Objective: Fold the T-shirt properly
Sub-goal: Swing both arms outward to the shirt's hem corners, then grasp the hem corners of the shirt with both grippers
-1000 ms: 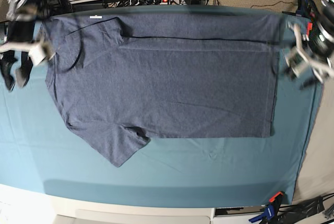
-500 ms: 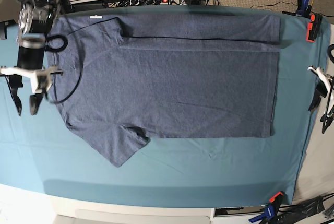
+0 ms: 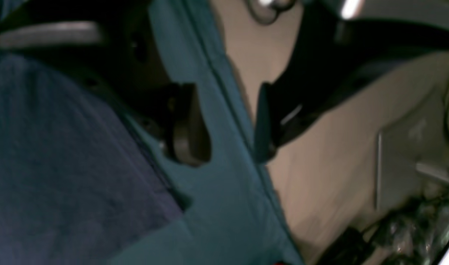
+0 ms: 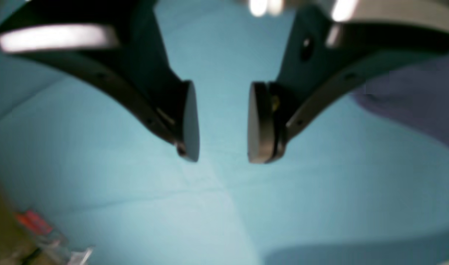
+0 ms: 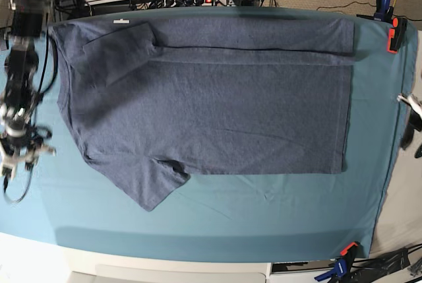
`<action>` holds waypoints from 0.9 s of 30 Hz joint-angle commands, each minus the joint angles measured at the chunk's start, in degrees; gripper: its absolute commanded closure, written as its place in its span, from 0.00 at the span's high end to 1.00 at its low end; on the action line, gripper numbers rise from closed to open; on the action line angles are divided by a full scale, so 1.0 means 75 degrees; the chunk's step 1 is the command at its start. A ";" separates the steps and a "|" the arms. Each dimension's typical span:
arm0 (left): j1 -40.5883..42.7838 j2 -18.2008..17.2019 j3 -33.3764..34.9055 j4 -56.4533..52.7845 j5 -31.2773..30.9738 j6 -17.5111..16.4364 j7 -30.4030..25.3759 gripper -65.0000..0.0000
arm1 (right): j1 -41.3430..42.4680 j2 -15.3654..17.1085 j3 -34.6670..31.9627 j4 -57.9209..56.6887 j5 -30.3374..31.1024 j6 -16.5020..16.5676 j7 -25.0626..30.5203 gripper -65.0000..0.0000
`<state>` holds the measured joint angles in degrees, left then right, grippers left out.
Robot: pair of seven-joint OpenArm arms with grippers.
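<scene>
T-shirt (image 5: 211, 105) lies flat — right gripper (image 4: 222, 123), left gripper (image 3: 224, 125) gaping beside it.

**Both arms out wide, jaws parted**

My right gripper (image 4: 222, 123) hangs low over the tabletop (image 4: 217, 206), jaws apart and holding nothing. My left gripper (image 3: 224, 125) sits at the tabletop's right edge, jaws likewise parted and unloaded.

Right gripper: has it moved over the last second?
Yes. In the base view the right gripper has travelled toward the table's near edge, from beside the T-shirt collar to level with its lower sleeve.
</scene>
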<state>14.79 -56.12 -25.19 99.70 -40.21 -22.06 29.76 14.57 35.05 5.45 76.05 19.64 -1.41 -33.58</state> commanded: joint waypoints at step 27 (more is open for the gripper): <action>-0.5406 0.0332 0.2192 -0.7254 -0.4750 -0.1072 0.1562 0.32 | 0.5724 -0.1029 0.0050 -0.6312 0.3395 0.3960 -0.3363 0.34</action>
<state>-23.92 -50.81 -7.94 44.64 -74.28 -30.06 43.18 54.92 26.30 5.61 27.73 43.97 27.90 -60.03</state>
